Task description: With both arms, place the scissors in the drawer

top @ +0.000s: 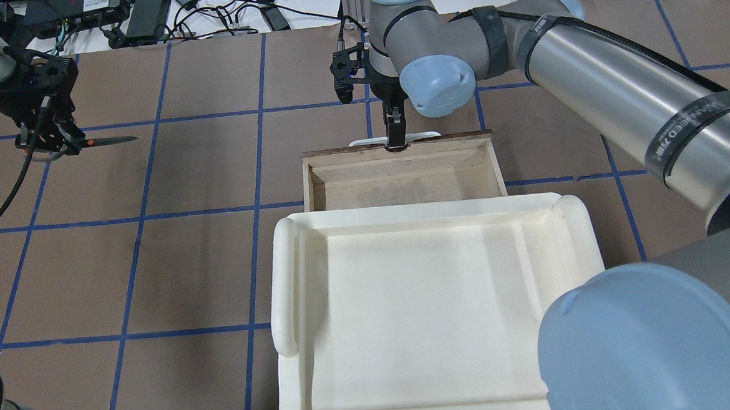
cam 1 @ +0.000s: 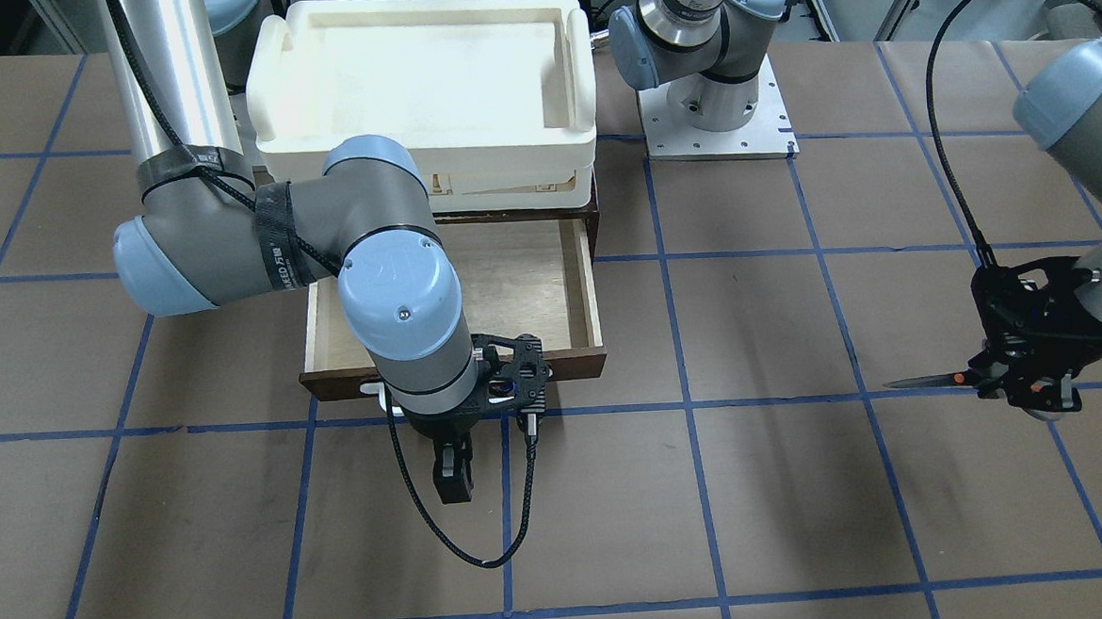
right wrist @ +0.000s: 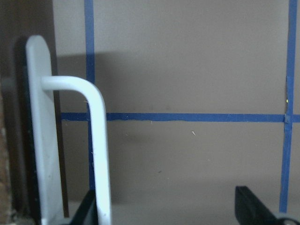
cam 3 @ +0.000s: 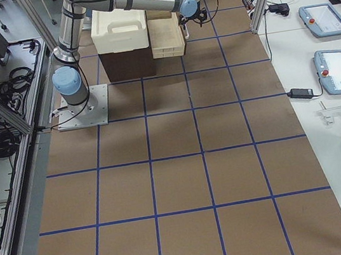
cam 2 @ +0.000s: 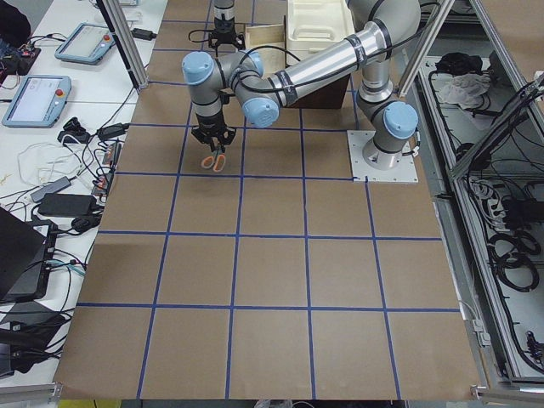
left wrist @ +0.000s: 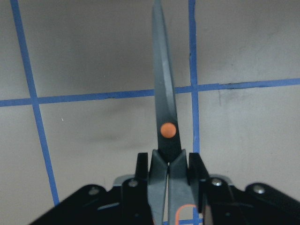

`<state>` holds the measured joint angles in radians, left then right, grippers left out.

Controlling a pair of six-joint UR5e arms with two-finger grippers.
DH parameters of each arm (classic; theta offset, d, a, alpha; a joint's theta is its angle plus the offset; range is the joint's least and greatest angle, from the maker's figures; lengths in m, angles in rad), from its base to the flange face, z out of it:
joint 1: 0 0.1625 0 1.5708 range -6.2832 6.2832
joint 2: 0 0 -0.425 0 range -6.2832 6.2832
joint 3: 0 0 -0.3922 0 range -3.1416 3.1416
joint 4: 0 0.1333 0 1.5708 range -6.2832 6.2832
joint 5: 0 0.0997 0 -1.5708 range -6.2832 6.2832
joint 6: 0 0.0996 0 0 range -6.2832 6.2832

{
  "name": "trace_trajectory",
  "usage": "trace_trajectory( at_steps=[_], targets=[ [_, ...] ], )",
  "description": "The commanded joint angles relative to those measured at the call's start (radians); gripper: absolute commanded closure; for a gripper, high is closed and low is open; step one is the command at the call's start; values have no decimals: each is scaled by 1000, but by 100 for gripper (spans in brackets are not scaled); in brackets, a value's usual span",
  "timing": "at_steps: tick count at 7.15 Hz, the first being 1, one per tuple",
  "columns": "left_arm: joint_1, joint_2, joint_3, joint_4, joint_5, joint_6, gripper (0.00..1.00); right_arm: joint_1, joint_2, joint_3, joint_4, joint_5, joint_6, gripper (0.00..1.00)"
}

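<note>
**Q:** Where are the scissors, and how are they held?

**A:** The scissors [cam 1: 937, 381] are pinched at the handle end by the left end effector [cam 1: 1021, 377]. They are well apart from the drawer [cam 1: 594, 298], off toward the robot's left of it. They are carried clear of the surface [cam 1: 759, 506], with blades shut and level and the tip aimed toward the drawer. In the left wrist view the fingers [left wrist: 142, 165] are pressed on both sides just behind the orange pivot [left wrist: 168, 130]. This grip is judged to keep the blades from swinging in transit.

**Q:** And the right end effector?

**A:** The right end effector [cam 1: 453, 473] is found at the drawer front, by the white bar handle [right wrist: 99, 140]. It is spread. One finger is seen just beside the bar and the other well off to the side, so nothing is clamped.

**Q:** Why is the drawer set as it is?

**A:** It is drawn out from under the cream tray [top: 284, 278], and the plywood floor [top: 401, 187] is exposed from above. It is judged ready to receive the scissors. The step in hand is taken to be carrying them across. One risk is noted: the right arm [cam 1: 390, 290] overhangs one end of the drawer, so the drop is best made at the uncovered end.
</note>
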<state>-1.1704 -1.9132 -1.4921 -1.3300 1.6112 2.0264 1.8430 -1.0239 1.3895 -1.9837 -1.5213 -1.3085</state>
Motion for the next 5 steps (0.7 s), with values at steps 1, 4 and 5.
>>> trace_trajectory(
  at_steps=[1, 4, 5],
  targets=[
    [0, 0, 0, -2, 1, 0, 100, -1, 5, -7, 0, 1, 1, 0],
    [0, -7, 0, -2, -1, 0, 100, -22, -11, -12, 6, 33, 23, 0],
    [0, -6, 0, -2, 1, 0, 100, -24, -30, -12, 8, 32, 56, 0]
  ],
)
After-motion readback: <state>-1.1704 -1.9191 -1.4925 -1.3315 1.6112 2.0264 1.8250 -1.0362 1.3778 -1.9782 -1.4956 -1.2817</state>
